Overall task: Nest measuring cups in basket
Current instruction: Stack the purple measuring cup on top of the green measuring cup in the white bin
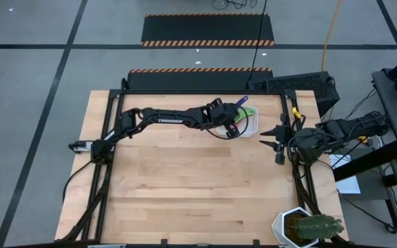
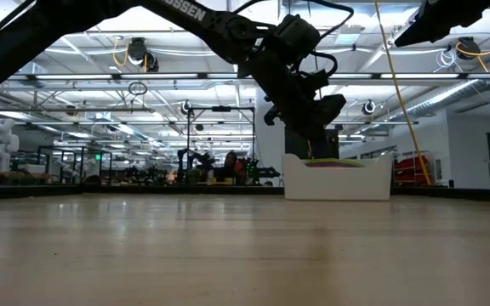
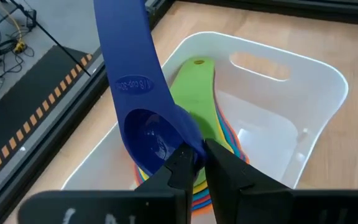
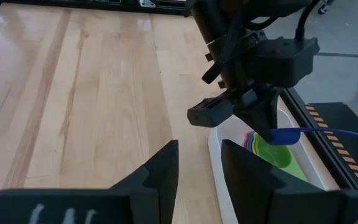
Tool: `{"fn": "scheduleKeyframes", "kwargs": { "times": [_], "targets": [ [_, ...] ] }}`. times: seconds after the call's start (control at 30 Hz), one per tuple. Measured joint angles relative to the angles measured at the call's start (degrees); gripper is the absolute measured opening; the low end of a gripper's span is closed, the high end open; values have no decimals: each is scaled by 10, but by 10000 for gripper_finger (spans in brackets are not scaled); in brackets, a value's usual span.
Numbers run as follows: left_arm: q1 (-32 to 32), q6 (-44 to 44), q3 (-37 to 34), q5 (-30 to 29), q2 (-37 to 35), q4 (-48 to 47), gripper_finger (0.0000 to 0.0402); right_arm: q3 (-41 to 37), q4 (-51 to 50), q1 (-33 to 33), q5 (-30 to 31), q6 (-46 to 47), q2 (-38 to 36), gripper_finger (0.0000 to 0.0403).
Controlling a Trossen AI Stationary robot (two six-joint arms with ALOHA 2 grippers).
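My left gripper [image 3: 197, 163] hangs over the white basket [image 3: 328, 74] near the table's far edge and is shut on a blue measuring cup [image 3: 143, 124]. Inside the basket lies a stack of nested cups with the green one [image 3: 194, 93] on top; orange, yellow and light blue rims show beneath it. The right wrist view shows the same blue cup [image 4: 288, 135] just above the green cup [image 4: 275, 152]. My right gripper [image 1: 279, 141] waits open to the right of the basket [image 1: 252, 128], touching nothing. My left gripper pinches the blue cup by the wall of its bowl [image 3: 191, 140], on the side away from the handle. The fingers [image 4: 263, 118] come from above, at a slant. The cup is lifted clear over the stack, and its long handle [image 3: 126, 50] sticks out roughly level toward the table's far edge.
A white pot with a cactus [image 1: 305, 227] stands at the table's near right corner. The wooden table top [image 1: 185, 186] spreads wide to the left of and nearer than the basket. Black frame rails run along the table's edges, close behind the basket.
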Motion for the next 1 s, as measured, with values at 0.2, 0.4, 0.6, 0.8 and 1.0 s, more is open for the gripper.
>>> {"fn": "scheduleKeyframes", "kwargs": {
  "times": [0.2,0.4,0.6,0.8,1.0],
  "targets": [
    [5,1,0,29,0,0,37,0,0,0,0,0,0,116],
    [7,-2,0,41,0,0,46,0,0,0,0,0,0,116],
    [12,-14,0,43,0,-4,100,0,0,0,0,0,0,116],
    [11,-18,0,43,0,-1,143,0,0,0,0,0,0,116],
    [11,-20,1,76,-11,17,149,-7,4,0,-1,23,0,116]
  ]
}}
